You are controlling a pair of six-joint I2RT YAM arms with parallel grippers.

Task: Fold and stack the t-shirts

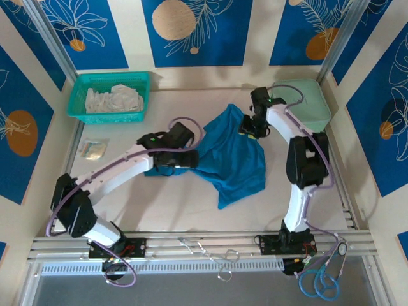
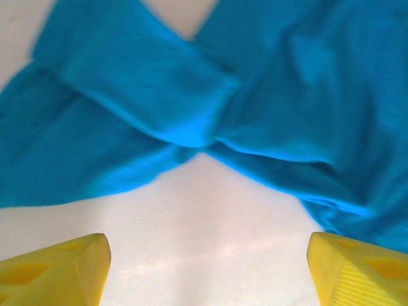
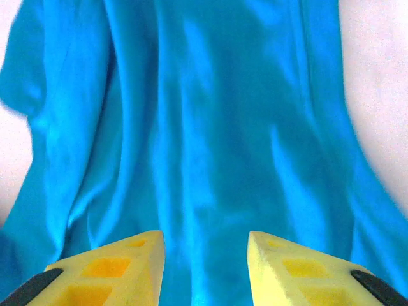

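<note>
Cloth comes first here: the teal t-shirt (image 1: 233, 159) lies loose and rumpled near the middle of the desk (image 1: 159, 210), not yet flat, with one part crossed over another along its left edge and a long fold trailing toward the near side. The left tool (image 2: 207, 247) hovers at that left edge with its fingers spread wide and nothing between them, bare desk below and the crossed folds just ahead. The right tool (image 3: 204, 237) hangs over the far side of the shirt, its fingers partly spread, with only wrinkled cloth showing beyond the gap, so it does not look to be pinching anything. I judge the step in hand to be laying the shirt out flat, before any fold is made. The next move calls for each tool to find a single layer at an edge or corner, close on it cleanly, and draw the two sides apart so the twist at the left opens out. A green basket (image 1: 108, 95) of white cloths stands well apart at the far left corner.
</note>
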